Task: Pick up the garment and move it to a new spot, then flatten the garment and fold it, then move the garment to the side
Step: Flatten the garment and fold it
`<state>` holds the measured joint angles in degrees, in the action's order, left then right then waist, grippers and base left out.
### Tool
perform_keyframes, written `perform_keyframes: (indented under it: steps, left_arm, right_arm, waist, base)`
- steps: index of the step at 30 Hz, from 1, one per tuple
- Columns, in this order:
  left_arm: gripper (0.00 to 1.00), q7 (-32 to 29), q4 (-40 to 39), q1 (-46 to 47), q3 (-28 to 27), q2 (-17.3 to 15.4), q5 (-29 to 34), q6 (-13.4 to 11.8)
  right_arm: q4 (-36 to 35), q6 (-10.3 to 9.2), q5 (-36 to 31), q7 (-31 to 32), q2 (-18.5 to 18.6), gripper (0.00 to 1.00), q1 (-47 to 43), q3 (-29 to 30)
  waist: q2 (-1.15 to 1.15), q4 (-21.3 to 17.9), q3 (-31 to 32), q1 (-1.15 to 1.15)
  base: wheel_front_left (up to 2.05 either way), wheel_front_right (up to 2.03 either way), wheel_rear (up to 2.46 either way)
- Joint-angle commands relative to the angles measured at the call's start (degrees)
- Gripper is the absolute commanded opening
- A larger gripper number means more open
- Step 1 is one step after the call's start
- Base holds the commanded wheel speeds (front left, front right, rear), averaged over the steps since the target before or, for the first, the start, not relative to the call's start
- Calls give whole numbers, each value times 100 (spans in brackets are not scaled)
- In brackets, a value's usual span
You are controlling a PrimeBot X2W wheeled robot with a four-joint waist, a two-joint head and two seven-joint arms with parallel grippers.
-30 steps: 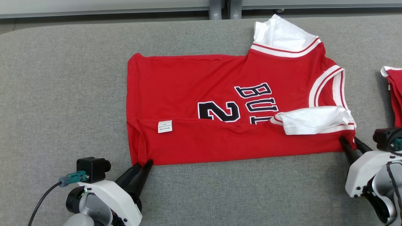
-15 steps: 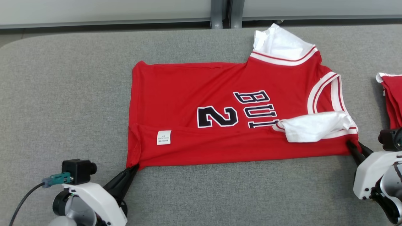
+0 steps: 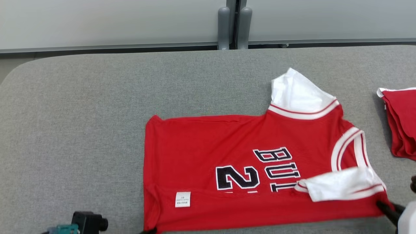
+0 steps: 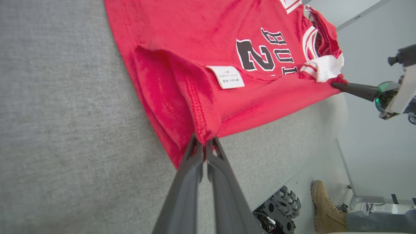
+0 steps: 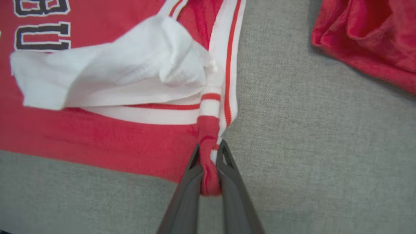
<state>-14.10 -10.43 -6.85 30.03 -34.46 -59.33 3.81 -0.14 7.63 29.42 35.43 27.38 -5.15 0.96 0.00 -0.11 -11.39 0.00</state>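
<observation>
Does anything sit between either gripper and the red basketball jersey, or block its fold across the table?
Nothing visible. The left gripper and right gripper have jaws shut on near corners of the red basketball jersey. The red cloth pile sits apart on the grey fabric table, at the right.

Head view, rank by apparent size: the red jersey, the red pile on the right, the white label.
1. red jersey
2. red pile, cut off by the frame edge, visible part only
3. white label
</observation>
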Motion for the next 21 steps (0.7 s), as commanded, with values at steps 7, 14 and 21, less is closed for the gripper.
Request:
perform_keyframes:
  steps: [7, 14, 21]
  left_arm:
    - [36, 72, -74, -435, 7, -32, -188, -79]
    - [100, 362, -5, -529, -348, -205, -59, -397]
    - [100, 506, -273, 285, -763, -492, 442, -672]
  right_arm:
    - [-92, -27, 81, 262, 21, 23, -565, 213]
    - [-492, -15, 155, 209, 127, 100, -629, 479]
    - [-1607, -15, 227, 413, 546, 100, 500, 515]
  waist:
    - [0, 12, -22, 0]
    - [0, 54, -168, 0]
    - [0, 1, -854, 0]
  base:
    - [0, 0, 0]
    - [0, 0, 0]
    - [0, 0, 0]
